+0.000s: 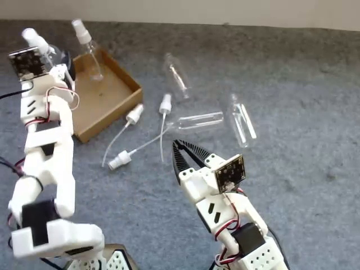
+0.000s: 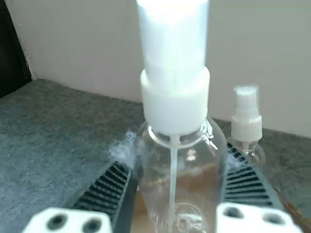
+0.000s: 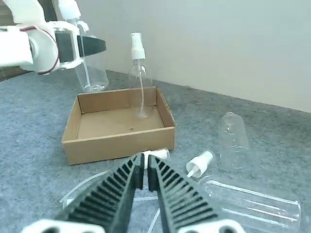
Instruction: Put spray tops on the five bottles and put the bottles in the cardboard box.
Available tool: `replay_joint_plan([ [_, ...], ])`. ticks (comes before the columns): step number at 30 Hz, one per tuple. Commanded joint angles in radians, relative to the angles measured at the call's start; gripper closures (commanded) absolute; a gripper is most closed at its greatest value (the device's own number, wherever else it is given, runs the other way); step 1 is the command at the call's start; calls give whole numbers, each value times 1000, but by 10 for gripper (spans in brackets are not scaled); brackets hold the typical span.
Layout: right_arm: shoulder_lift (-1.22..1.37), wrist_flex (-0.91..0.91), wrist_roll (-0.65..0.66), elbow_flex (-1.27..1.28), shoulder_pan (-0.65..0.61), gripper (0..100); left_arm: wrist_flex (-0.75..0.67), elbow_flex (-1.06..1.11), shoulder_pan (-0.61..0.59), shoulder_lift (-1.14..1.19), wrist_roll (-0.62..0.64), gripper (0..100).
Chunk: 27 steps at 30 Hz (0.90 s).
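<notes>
Grey carpeted table [image 1: 292,185]: bore all items listed.

Left arm [image 1: 48,146]: stood at 8 o'clock of the cardboard box [image 1: 104,98]. The left gripper [image 2: 177,162] was clamped on a capped clear bottle [image 3: 93,73], held upright off the carpet just outside the box at 10 o'clock.

Right arm [image 1: 225,208]: its right gripper [image 3: 145,167] sat at 4 o'clock of the box, jaws drawn together on nothing, tips nearly touching.

Cardboard box: open, shallow. One second capped bottle [image 1: 93,62] stood upright in its 12 o'clock corner.

Uncapped bottles, three, lying on the carpet at 2 to 3 o'clock of the box: far bottle [image 1: 177,76], middle bottle [image 1: 198,120], outer bottle [image 1: 243,121].

Loose spray tops, three, with dip tubes: first top [image 1: 135,114] just beside the box at 4 o'clock, second top [image 1: 165,104] near the middle bottle's mouth, third top [image 1: 120,160] at 6 o'clock.
</notes>
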Motion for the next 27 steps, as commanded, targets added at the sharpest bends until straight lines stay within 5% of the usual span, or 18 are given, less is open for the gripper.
replay_joint_plan([
  [1,-12,2,-3,177,-5,983,-32,-122,-10,81,-64,905],
  [16,-10,2,-3,177,-5,983,-226,-166,-13,295,-71,905],
  [27,-10,4,-3,177,-5,983,-233,-262,-35,427,-71,905],
])
